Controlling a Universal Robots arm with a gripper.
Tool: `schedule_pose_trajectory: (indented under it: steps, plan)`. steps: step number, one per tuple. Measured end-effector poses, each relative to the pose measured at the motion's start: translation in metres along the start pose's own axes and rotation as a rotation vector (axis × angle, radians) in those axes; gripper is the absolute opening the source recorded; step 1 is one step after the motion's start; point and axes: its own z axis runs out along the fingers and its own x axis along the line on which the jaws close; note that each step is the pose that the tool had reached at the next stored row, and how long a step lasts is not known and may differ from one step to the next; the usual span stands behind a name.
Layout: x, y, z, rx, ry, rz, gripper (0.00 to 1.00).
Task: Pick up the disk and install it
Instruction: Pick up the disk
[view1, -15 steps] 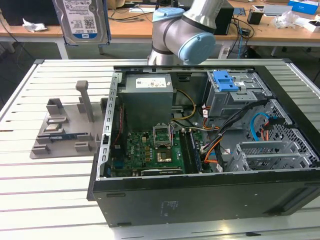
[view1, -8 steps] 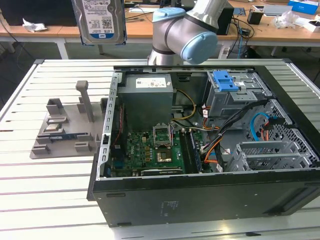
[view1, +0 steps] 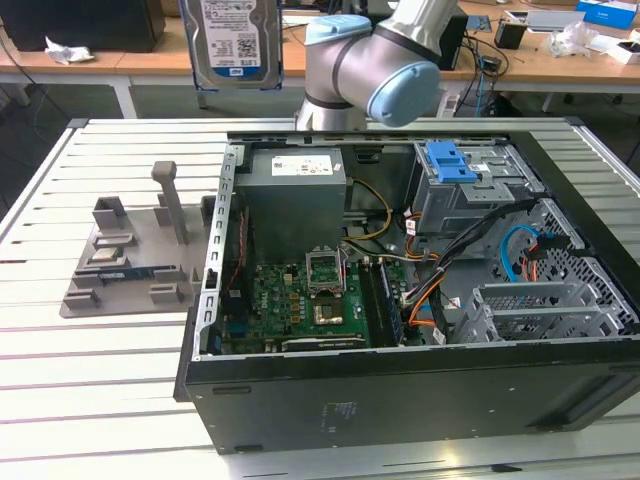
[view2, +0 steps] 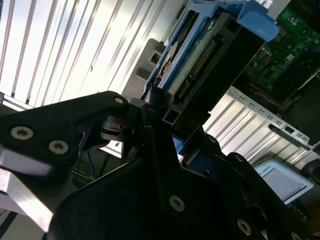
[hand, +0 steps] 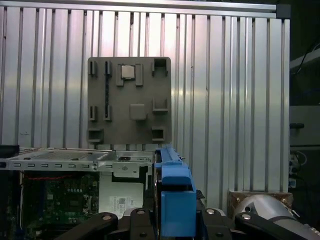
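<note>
While the arm (view1: 370, 60) stands raised at the far side of the desk (view1: 70, 400), the contents read as follows.

Item one: disk (view1: 238, 40), silver with a white-and-blue label. It hangs upright high in the air, well clear of the open computer case (view1: 400, 400).

Gripper (view2: 165, 120): clenched on the disk. In the second wrist view the black fingers (view2: 95, 117) are closed on either side of it, with a blue side rail showing along its edge.

Item two: the case, lying on its side on the slatted desk with the panel off. Inside are a grey power-supply box (view1: 295, 190), a green motherboard (view1: 295, 300) and a grey metal cage (view1: 450, 165) with a blue latch.

Item three: grey fixture plate (view1: 130, 265), flat on the desk just beside the case, on the exterior view's left. A small chip (hand: 128, 72) sits in one recess.
</note>
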Motion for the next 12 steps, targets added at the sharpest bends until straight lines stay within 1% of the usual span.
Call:
schedule_pose_trajectory:
  steps: [5,6,11,12]
  plan:
    - [0.0005,-0.0213,-0.0009,-0.0014,-0.0001,0.0,0.36]
    - [0.0008,-0.0309,-0.0013,-0.0022,-0.0001,0.0,0.36]
    - [0.0014,-0.0567,-0.0023,-0.0042,-0.0001,0.0,0.36]
    - [0.0024,-0.0645,-0.0027,-0.0053,0.0,0.0,0.36]
